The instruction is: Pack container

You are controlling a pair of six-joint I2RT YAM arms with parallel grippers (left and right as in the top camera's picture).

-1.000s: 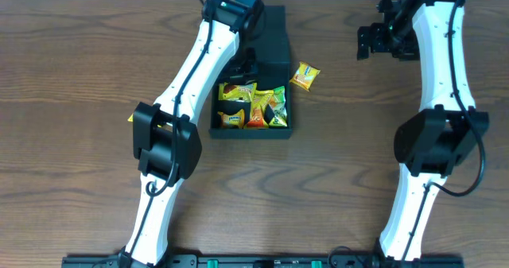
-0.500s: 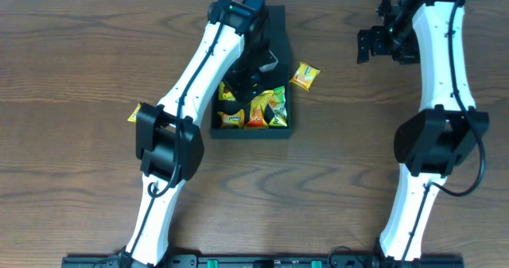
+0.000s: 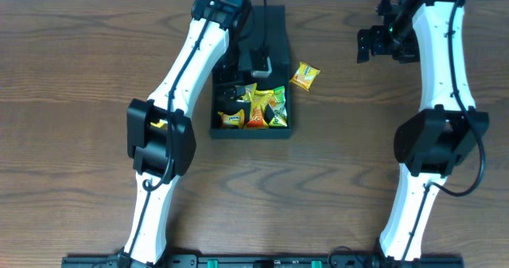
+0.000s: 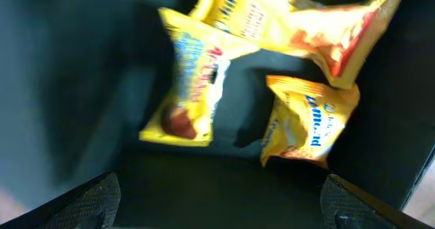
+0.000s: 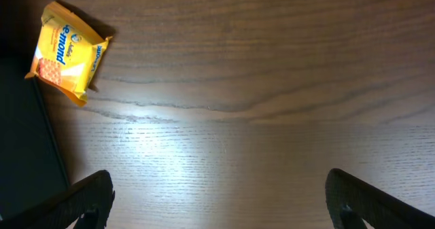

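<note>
One wooden table (image 3: 79, 180) is carrying the whole scene, and two white arms are reaching across it from the near edge. The left arm (image 3: 187, 69) is bending in over the box, while the right arm (image 3: 445, 61) is stretching toward the far right corner, well apart from it. Near the far middle of the table the dark teal container (image 3: 250, 133) is lying open, its lid (image 3: 274, 25) folded back on the far side. Several yellow and orange snack packets (image 3: 258, 109) are piling up inside it toward the near wall, so the packing is looking well under way but not finished. One loose packet (image 3: 305, 75) is lying on the wood just beside the container's right wall. A yellow sliver (image 3: 161, 123) is peeking out at the left arm's elbow (probably another packet, though too much of it is hidden to say). Those, and closing the lid, are what I am judging to be left. The left gripper (image 4: 221, 202) is hovering above the container over its bare dark floor, fingers spread wide with nothing between them and the packets lying just beyond its tips. The right gripper (image 5: 219, 202) is hovering over bare wood, likewise spread and empty, with the loose packet showing at the upper left of its view.
</note>
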